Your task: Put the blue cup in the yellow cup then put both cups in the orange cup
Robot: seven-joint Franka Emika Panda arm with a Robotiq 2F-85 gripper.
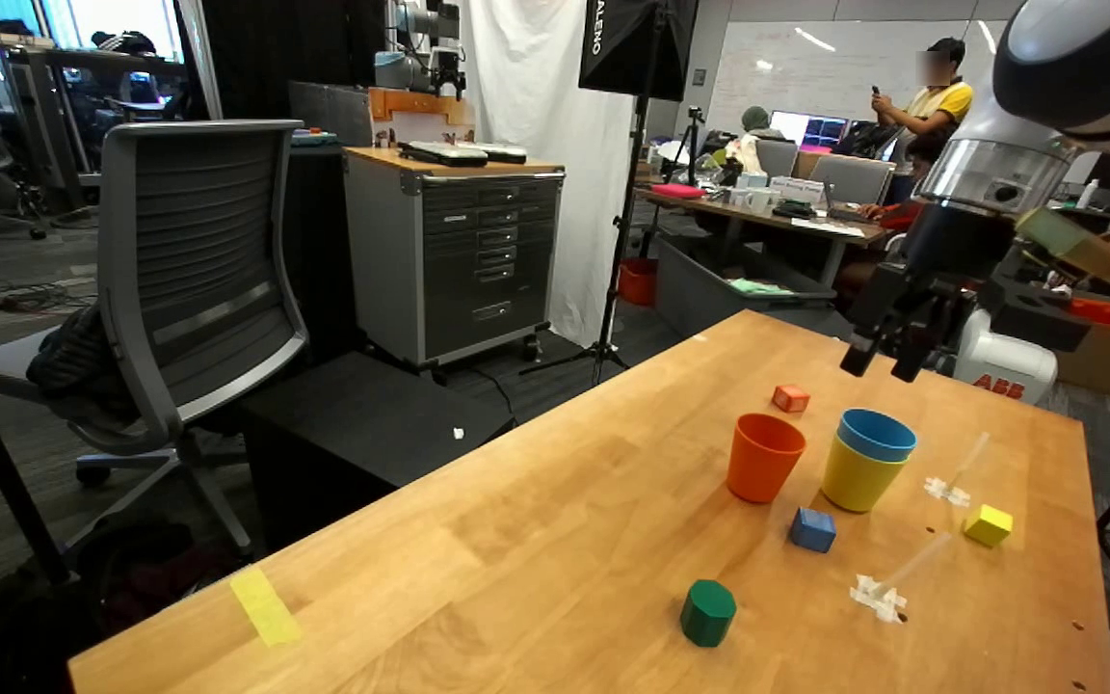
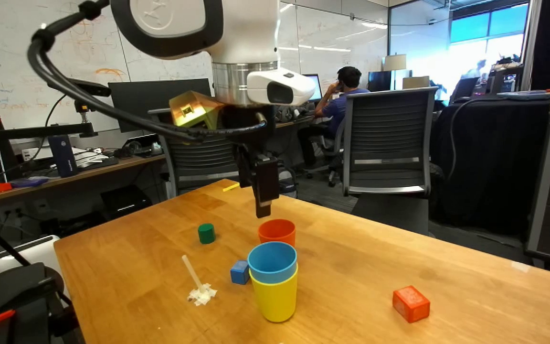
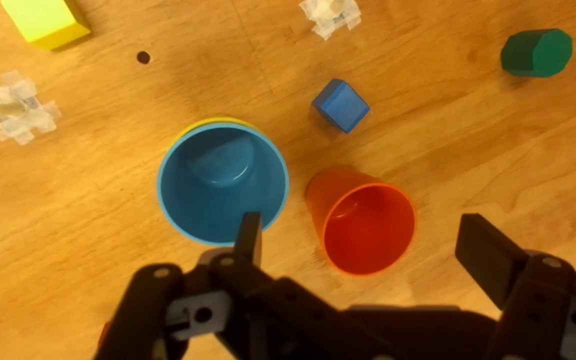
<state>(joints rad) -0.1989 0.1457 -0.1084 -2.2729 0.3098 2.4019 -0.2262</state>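
Observation:
The blue cup [image 1: 876, 434] sits upright inside the yellow cup [image 1: 857, 479], its rim standing above the yellow one. In the wrist view the blue cup [image 3: 218, 180] hides most of the yellow cup, with only a thin yellow rim [image 3: 215, 120] showing. The orange cup [image 1: 765, 460] stands upright and empty beside them on the table. It also shows in the wrist view [image 3: 368, 230] and is partly hidden behind the stacked cups in an exterior view [image 2: 277, 230]. My gripper [image 3: 361, 232] is open and empty above the cups, its fingertips spread wide in the wrist view.
On the wooden table [image 1: 516, 578] lie a blue block [image 1: 812, 530] close to the cups, an orange block [image 1: 791, 398], a yellow block [image 1: 988, 525] and a green block [image 1: 708, 614]. Two thin clear sticks [image 1: 971, 458] [image 1: 916, 561] stand tilted, taped to the table.

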